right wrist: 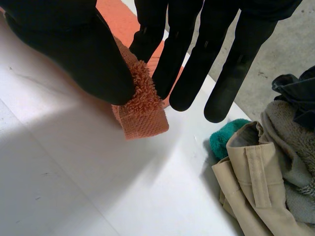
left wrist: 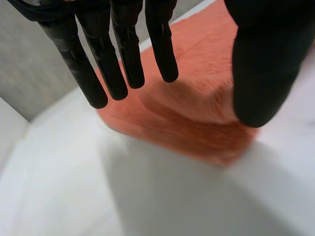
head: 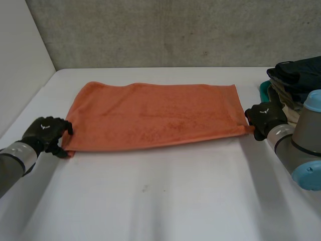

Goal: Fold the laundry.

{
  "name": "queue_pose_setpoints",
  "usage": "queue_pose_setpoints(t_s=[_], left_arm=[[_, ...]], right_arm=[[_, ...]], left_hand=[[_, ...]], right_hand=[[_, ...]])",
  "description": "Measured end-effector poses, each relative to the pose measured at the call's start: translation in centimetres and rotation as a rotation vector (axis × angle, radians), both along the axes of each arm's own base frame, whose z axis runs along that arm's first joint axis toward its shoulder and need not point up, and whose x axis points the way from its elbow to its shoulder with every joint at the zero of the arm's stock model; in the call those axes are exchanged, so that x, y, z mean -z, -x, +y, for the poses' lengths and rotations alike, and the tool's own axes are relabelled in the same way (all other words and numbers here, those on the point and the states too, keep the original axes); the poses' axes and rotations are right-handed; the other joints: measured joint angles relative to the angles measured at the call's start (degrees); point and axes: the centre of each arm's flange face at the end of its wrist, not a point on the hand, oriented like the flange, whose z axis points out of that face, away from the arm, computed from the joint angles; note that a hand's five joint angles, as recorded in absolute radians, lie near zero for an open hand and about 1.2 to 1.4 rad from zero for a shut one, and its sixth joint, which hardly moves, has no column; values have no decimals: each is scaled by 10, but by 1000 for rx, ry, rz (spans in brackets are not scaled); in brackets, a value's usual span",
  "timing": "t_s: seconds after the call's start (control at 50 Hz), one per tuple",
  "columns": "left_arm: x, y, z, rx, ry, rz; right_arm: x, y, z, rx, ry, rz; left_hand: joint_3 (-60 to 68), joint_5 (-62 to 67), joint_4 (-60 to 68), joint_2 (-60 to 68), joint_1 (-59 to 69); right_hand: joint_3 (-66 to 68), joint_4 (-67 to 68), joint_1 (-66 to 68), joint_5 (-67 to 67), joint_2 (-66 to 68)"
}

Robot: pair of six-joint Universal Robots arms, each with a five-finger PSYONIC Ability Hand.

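An orange towel lies flat on the white table, folded double with its long edges running left to right. My left hand is at the towel's near left corner. In the left wrist view its fingers are straight and spread, thumb apart, with the towel corner lying loose below them. My right hand is at the near right corner. In the right wrist view its thumb and fingers pinch that towel corner just above the table.
A pile of other laundry sits at the table's right edge, close beside my right hand: a beige garment, a teal cloth and dark pieces. A grey wall stands behind the table.
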Motion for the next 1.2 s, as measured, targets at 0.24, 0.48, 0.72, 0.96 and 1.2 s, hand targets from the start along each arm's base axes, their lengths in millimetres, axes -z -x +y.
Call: queue_pose_setpoints(t_s=[0.24,0.48,0.72,0.96,1.2], left_arm=[[-5,13,11,8,-157,212],[-10,40,11,40,-108,208],[0,31,-7,-33,-1,151],[8,24,-10,-9,55,-3],[15,21,-6,-2,56,-57]], right_arm=[[0,-1,0,-3,-1,0],[2,2,1,3,-11,3],[0,4,-2,14,-4,4],[-7,16,-13,63,27,0],[-7,16,-12,61,26,-1]], left_hand=[[0,0,0,0,0],[0,0,0,0,0],[0,1,0,0,0],[0,1,0,0,0],[78,92,85,90,96]], right_hand=[[0,0,0,0,0],[0,0,0,0,0],[0,0,0,0,0],[0,0,0,0,0],[0,0,0,0,0]])
